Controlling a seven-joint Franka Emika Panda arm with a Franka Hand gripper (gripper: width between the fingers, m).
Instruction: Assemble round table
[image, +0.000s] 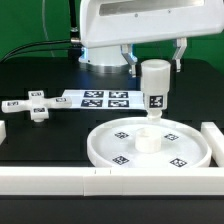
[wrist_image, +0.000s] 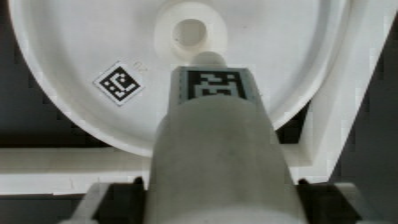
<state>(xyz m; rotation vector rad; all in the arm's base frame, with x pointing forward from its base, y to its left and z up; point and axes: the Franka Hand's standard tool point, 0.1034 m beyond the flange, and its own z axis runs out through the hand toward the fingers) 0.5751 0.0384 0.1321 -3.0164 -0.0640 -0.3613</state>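
The large rimmed round disc (image: 100, 147) lies flat on the black table, front centre. It has a raised hub (image: 148, 141) in its middle. My gripper (image: 154, 62) is shut on the short cylindrical leg (image: 154, 90) and holds it upright directly above the hub. Its lower end does not yet touch the hub. In the wrist view the leg (wrist_image: 214, 130) runs from my gripper (wrist_image: 214, 200) toward the hub (wrist_image: 192, 35) of the disc (wrist_image: 71, 60). The small cross-shaped foot (image: 35, 105) lies at the exterior view's left.
The marker board (image: 100, 98) lies behind the disc. White border blocks stand along the front (image: 45, 181), at the exterior view's right (image: 213, 140) and at its left edge (image: 3, 128).
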